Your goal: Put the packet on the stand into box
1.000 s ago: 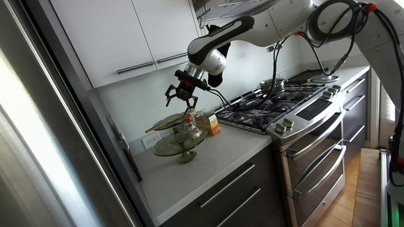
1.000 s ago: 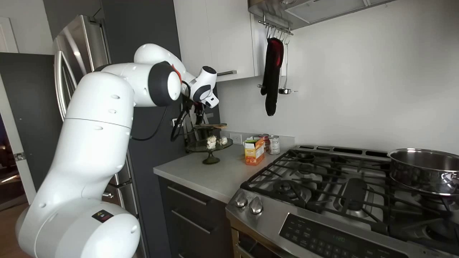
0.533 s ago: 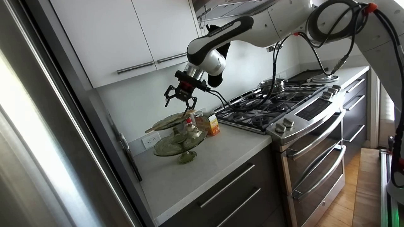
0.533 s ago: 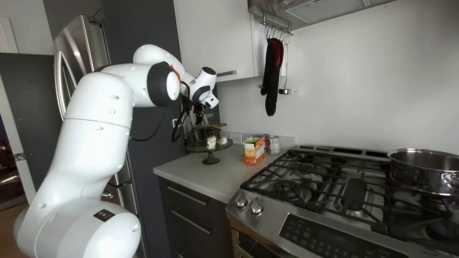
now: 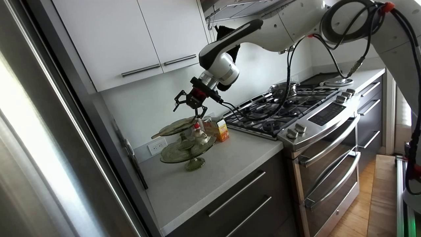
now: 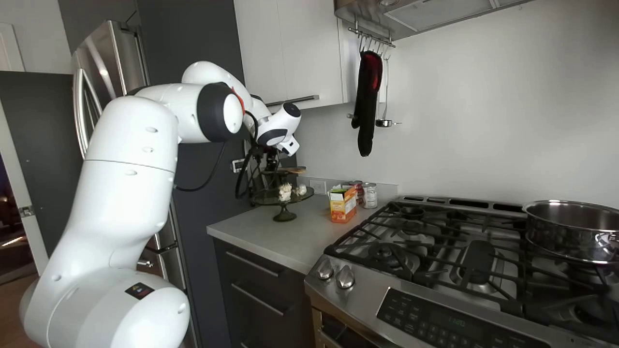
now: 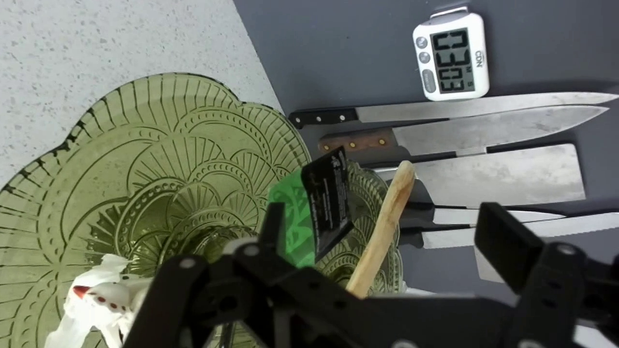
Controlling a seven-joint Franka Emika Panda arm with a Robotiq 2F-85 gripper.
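olive-green pressed glass fills the left of the wrist view: the two-tier stand (image 7: 159, 145), scalloped at the rim and ribbed with fans and beads. the packet (image 7: 319, 208), thin, glossy green at one end and black with fine print at the other, rests on the upper tier (image 7: 363, 198), its green end seeming to reach past the edge. beside it slants a smooth, streaked wooden handle (image 7: 381, 232). the pincer (image 7: 387, 237) has its fingers well apart and holds nothing; one finger overlaps the packet from this angle, but whether they touch cannot be told.

in an exterior view, the pincer (image 5: 184, 114) hangs tilted just above the upper tier, jaws spread. the packet cannot be made out. the step in hand seems to be the approach, with no grasp yet; next, it likely needs to centre over the packet, lower, and close without catching the wooden handle.

in an exterior view, the box (image 6: 343, 205), an orange and yellow cardboard carton with flaps raised, stands upright on the pale, matte counter (image 6: 285, 241), near the stand. its top looks open, so a drop from above should suit.
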